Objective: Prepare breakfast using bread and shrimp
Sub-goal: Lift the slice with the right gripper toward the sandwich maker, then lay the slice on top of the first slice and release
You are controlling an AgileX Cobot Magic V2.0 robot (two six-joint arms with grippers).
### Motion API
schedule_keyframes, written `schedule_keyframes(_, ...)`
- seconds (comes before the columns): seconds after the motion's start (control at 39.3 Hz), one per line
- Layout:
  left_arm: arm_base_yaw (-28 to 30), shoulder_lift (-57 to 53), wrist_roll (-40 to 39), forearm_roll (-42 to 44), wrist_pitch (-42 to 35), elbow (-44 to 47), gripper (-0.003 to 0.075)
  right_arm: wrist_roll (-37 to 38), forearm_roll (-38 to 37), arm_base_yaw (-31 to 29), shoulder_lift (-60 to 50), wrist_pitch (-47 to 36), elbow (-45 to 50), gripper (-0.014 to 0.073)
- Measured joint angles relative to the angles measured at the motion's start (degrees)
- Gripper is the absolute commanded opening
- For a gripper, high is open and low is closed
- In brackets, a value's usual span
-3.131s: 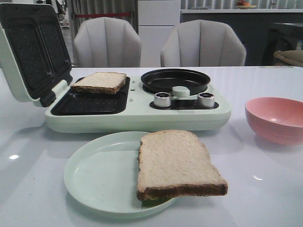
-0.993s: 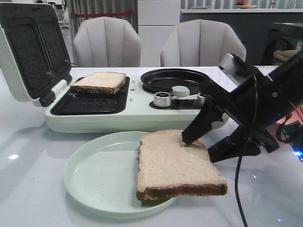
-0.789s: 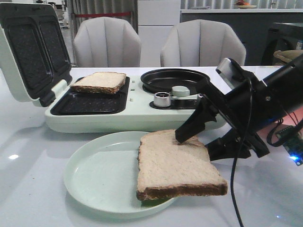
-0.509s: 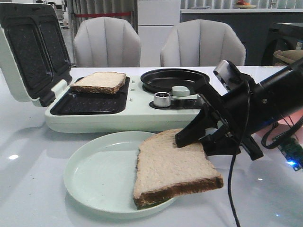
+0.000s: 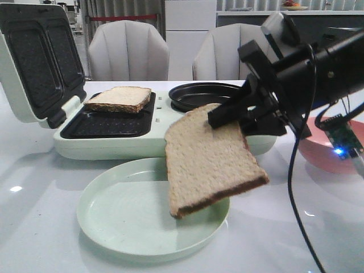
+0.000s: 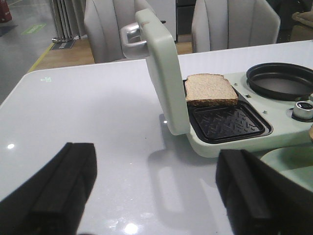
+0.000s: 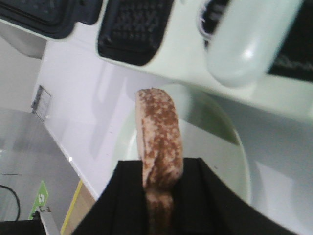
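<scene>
The setting looked like a showroom or lab dining corner staged as a kitchen. A glossy white table (image 5: 45, 239) carried a mint-green breakfast maker with black grill plates (image 5: 114, 142). Two grey upholstered shell-back chairs (image 5: 128, 51) stood at its far side, before white cabinets (image 5: 190, 34) and a wood-look floor (image 6: 29, 44).

Front camera faces across the table; both wrist cameras share its sandwich maker (image 5: 159, 133), right closest
</scene>
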Motion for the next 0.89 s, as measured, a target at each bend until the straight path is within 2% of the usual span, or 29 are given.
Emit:
schedule_keyframes(0.2, 0.0, 0.0, 0.0, 0.0, 0.0, 0.0, 0.0565, -3.49, 6.52, 2.38, -0.1, 2.35, -7.69, 0.0185)
schedule_keyframes(0.56, 0.0, 0.0, 0.0, 0.0, 0.0, 0.0, 0.0566, -4.56, 9.09, 13.3, 8.64, -6.53, -25.65, 0.0185)
schedule_keyframes(0.89, 0.0, 0.0, 0.0, 0.0, 0.0, 0.0, 0.0565, -4.56, 13.29, 14.63, 20.42, -11.21, -36.79, 0.0185)
